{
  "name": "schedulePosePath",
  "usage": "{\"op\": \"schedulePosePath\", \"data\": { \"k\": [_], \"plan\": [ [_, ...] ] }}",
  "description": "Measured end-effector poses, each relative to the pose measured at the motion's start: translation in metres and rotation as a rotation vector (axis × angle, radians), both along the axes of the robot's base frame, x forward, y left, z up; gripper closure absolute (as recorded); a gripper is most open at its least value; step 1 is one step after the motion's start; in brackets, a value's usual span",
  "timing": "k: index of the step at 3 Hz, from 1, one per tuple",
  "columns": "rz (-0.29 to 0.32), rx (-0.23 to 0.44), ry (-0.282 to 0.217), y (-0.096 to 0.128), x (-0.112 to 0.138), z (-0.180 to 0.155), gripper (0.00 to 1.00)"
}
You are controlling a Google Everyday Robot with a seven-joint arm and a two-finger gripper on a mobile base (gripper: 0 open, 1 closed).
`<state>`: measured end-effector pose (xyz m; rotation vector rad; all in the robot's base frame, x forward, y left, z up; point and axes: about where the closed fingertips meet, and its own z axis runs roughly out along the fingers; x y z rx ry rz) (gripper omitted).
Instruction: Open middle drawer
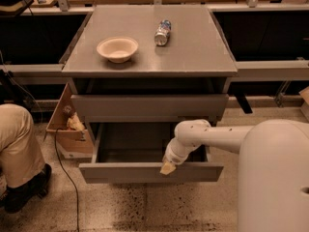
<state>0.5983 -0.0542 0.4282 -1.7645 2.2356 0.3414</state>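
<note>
The grey cabinet (149, 62) stands in the middle of the camera view. Its middle drawer (125, 173) is pulled out toward me, and its shallow grey tray (135, 141) shows and looks empty. The taller upper drawer above it is partly open. The lowest drawer is hidden under the middle one. My gripper (167, 167) sits at the top edge of the middle drawer's front panel, right of its centre, with its yellowish tip against the panel. My white arm (212, 137) reaches in from the right.
A beige bowl (117, 49) and a can lying on its side (162, 32) rest on the cabinet top. A person's leg (17, 149) and a cable (65, 178) are at the left. A cardboard box (67, 129) stands beside the cabinet. My white body (275, 178) fills the lower right.
</note>
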Motion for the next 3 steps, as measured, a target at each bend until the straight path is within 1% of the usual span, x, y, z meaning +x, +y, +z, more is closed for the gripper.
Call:
{"op": "schedulePosePath", "data": {
  "k": [1, 2, 3],
  "plan": [
    [0.027, -0.007, 0.039, -0.001, -0.028, 0.015, 0.13],
    [0.053, -0.013, 0.067, 0.0, -0.045, 0.024, 0.0],
    [0.065, -0.019, 0.079, 0.0, -0.051, 0.03, 0.0]
  ]
}}
